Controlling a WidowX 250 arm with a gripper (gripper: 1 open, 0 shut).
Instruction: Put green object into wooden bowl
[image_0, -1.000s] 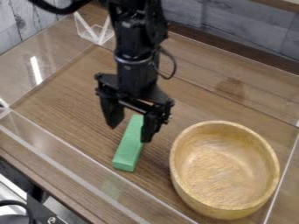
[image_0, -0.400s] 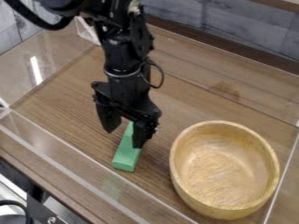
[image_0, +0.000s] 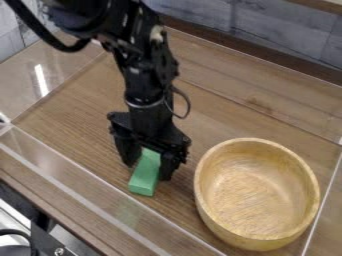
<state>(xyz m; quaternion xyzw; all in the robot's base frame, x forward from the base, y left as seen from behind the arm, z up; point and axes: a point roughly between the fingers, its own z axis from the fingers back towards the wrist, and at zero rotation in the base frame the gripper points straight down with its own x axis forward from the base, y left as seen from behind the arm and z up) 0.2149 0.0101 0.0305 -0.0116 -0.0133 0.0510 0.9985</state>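
The black arm reaches straight down, its gripper (image_0: 150, 158) spread wide astride the far end of the green object (image_0: 146, 175), gripping nothing. The block lies flat on the wooden table (image_0: 80, 110), long axis running near-to-far, left of the wooden bowl (image_0: 258, 190).

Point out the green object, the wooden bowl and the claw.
green object (image_0: 143, 181), camera view, on the block's near end below the claw.
wooden bowl (image_0: 214, 158), camera view, on its thick left rim.
claw (image_0: 148, 160), camera view, midway between its open fingertips, which straddle the block.
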